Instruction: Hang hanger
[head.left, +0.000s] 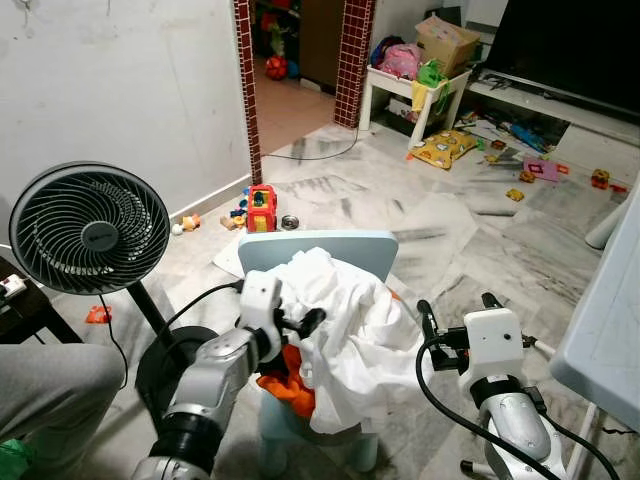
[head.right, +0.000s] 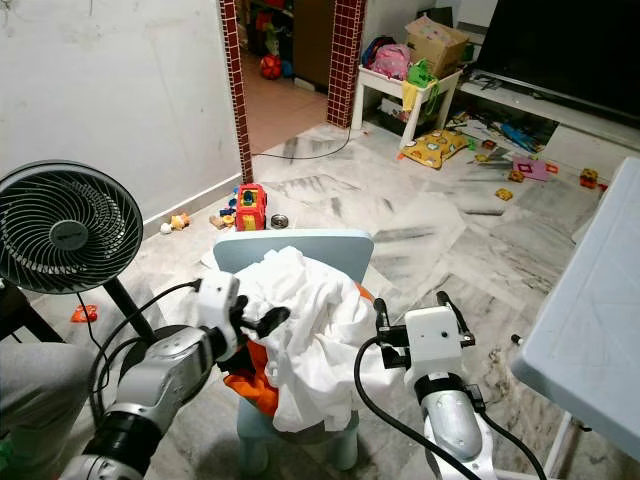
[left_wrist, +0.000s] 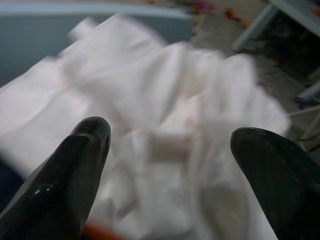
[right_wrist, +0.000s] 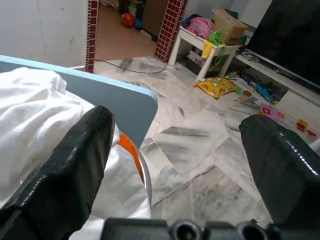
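Left eye view: we can't make out any hanger. A white garment (head.left: 345, 335) is heaped over the light blue chair (head.left: 330, 245) with orange fabric (head.left: 290, 385) poking out underneath. Left tool (head.left: 300, 325) is spread wide, fingertips touching the cloth. Right tool (head.left: 455, 305) is wide too, holding nothing, just beside the heap.

Even, soft indoor light fills both eye views, which are sharp; the marble floor (head.left: 400, 215) carries pale sheen rather than hard glare; the left wrist view is blurred throughout, its white cloth (left_wrist: 165, 130) smeared; the right wrist view is crisp.
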